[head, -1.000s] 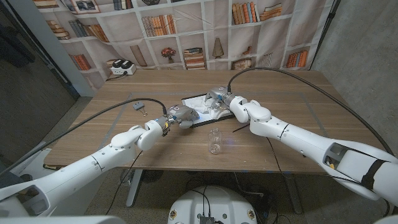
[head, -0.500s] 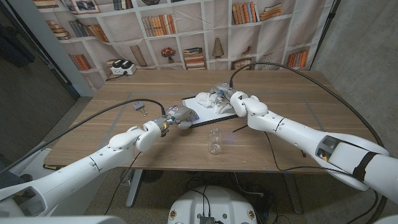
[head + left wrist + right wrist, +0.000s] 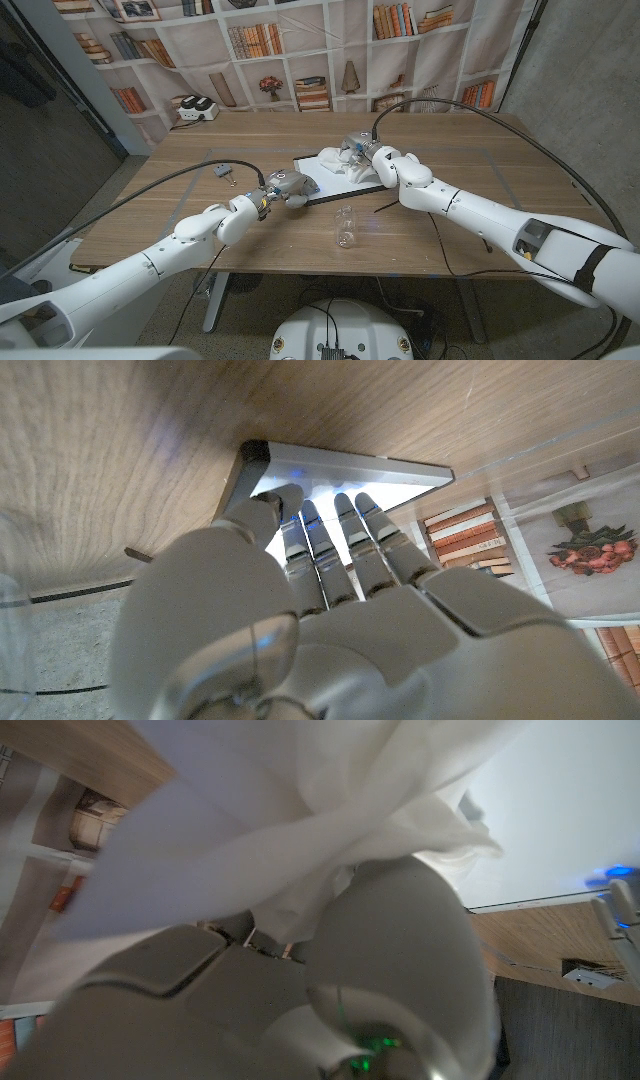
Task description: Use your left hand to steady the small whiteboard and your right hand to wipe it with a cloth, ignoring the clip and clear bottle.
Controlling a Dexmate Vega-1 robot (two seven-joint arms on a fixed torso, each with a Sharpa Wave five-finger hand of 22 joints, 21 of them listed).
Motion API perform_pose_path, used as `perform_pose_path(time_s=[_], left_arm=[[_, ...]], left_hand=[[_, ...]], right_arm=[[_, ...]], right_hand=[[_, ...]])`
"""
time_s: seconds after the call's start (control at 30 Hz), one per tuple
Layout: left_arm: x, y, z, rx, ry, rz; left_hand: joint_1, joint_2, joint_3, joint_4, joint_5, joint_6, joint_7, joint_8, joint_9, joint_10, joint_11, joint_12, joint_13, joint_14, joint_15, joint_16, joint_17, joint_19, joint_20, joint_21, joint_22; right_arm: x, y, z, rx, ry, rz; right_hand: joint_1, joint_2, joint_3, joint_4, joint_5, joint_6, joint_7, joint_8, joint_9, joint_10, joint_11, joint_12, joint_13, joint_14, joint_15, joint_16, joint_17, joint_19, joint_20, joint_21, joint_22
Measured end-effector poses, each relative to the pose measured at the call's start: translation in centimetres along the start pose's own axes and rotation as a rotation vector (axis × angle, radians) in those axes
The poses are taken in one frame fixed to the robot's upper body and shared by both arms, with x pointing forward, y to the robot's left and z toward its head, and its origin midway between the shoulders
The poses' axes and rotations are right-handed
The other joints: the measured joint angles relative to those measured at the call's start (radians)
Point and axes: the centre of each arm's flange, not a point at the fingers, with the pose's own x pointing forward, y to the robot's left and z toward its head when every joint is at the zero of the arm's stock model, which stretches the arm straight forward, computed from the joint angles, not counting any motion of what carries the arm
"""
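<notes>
Pressing down on the near left corner of the whiteboard, the left hand has its fingers stretched out straight and side by side, tips on the white surface just inside the frame; it grasps nothing, only bears on the board. The board lies flat about mid-table, its long side running away toward the right.

Over the board's far end the right hand is bunched into the white cloth, which spills out from under it onto the board. From the right wrist the cloth drapes thickly over the hand, hiding the fingers, so how tightly they close I cannot tell, though the cloth is plainly in its hold and lying against the board.

Nearer the table's front edge the clear bottle stands upright, apart from the board. The clip sits off to the left, beside the left arm's cable.
</notes>
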Motion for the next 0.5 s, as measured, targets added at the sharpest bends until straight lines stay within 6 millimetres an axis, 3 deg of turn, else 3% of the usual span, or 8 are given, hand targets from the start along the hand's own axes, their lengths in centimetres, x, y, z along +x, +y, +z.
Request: perform_pose_path(time_s=[0.5], left_arm=[[-0.1, -0.3, 0.1, -0.005, 0.005, -0.005]], left_hand=[[0.000, 0.000, 0.009, 0.001, -0.008, -0.001, 0.001, -0.007, 0.000, 0.000, 0.000, -0.004, 0.000, 0.000, 0.000, 0.000, 0.000, 0.000, 0.000, 0.000, 0.000]], right_arm=[[-0.8, 0.8, 2.3, 0.000, -0.098, 0.056]], right_hand=[[-0.001, 0.001, 0.000, 0.000, -0.001, 0.000, 0.000, 0.000, 0.001, 0.002, 0.002, 0.000, 0.000, 0.000, 0.000, -0.001, 0.004, 0.000, 0.000, 0.006, -0.005]])
